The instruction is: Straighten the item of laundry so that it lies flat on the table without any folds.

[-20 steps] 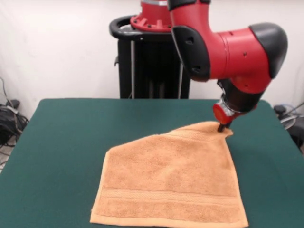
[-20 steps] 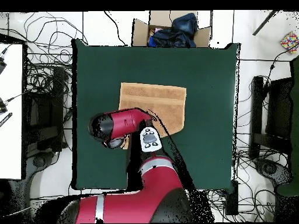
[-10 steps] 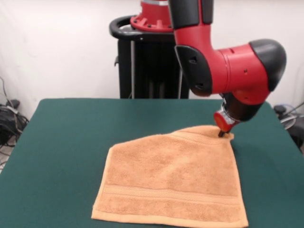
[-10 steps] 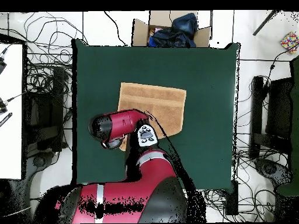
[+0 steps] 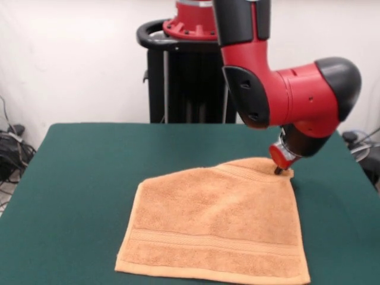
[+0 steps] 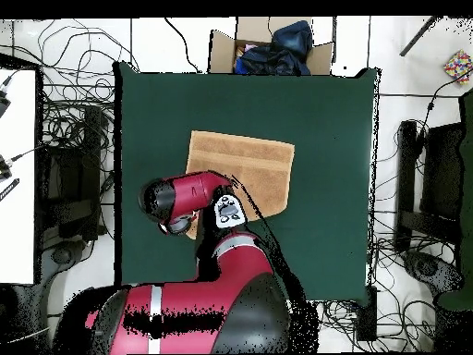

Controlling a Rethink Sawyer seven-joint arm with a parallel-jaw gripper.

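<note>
The orange-tan towel point(image 5: 217, 228) lies mostly spread on the dark green table point(image 5: 77, 178), near its front edge in the front view. Its far right corner is bunched up into a low peak. My gripper point(image 5: 278, 171) is shut on that corner, just above the table. In the overhead view the towel point(image 6: 249, 165) lies at the table's point(image 6: 333, 139) middle, and the red arm point(image 6: 185, 199) covers its lower left corner and the gripper. The care label does not show.
The black pedestal point(image 5: 184, 77) stands behind the table's far edge. In the overhead view a cardboard box of dark clothes point(image 6: 268, 51) sits past the table's top edge, and cables lie on the floor all round.
My gripper has moved a little down with the towel's corner. The raised corner is lower and the towel's far edge is stretched further right.
</note>
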